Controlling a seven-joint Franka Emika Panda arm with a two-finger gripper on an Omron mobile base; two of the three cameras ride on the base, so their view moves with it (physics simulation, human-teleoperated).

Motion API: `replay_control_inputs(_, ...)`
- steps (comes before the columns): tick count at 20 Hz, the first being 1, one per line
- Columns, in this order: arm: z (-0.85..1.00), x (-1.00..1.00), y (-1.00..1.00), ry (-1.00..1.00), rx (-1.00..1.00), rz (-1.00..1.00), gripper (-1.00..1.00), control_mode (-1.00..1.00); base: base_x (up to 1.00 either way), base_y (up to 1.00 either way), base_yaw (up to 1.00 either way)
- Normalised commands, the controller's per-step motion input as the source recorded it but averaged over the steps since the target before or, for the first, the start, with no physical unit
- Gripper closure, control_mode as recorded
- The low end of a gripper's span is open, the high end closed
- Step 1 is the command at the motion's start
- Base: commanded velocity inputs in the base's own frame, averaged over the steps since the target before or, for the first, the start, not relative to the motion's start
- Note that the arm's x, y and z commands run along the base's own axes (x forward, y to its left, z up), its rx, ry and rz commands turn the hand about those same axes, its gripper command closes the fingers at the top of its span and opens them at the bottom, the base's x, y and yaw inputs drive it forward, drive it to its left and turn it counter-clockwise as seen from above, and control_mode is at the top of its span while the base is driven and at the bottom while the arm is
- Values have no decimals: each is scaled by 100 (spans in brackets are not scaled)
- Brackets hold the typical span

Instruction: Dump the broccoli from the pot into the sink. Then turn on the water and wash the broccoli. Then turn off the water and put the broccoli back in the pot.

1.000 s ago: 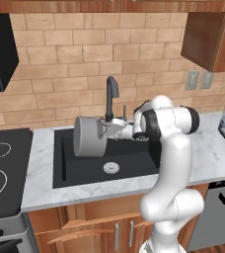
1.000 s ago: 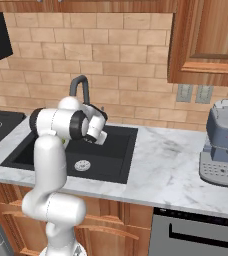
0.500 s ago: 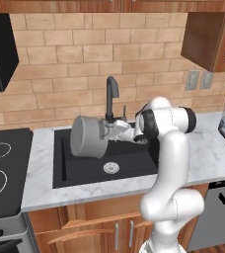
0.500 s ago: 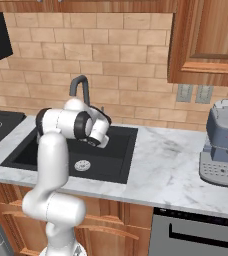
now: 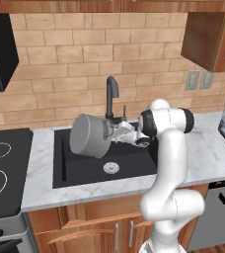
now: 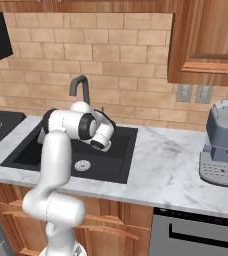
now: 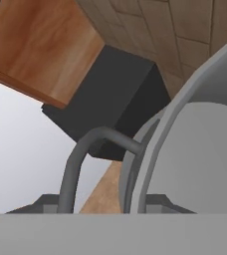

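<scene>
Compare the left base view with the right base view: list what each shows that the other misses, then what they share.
Left base view alone: the pot, tipped on its side above the sink, held at its handle by the gripper, and the stovetop with white rings.

Right base view alone: most of the grey coffee machine on the counter.

Both: the black sink with its silver drain, the dark gooseneck faucet, the brick wall, the wall outlets and the white arm.

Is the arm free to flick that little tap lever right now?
Probably not yet. The jaws look closed on the pot, tipped sideways over the sink, so it must be put down first. The faucet itself stands close behind.
</scene>
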Motion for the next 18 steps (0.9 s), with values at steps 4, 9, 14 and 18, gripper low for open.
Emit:
replay_control_inputs(4,0,0,-22,-3,1,0,100,-100,0,0,0)
replay_control_inputs(9,0,0,-16,-1,5,0,100,-100,0,0,0)
replay_control_inputs(14,0,0,-16,0,16,0,100,-100,0,0,0)
replay_control_inputs(18,9,-17,-1,-7,2,0,100,-100,0,0,0)
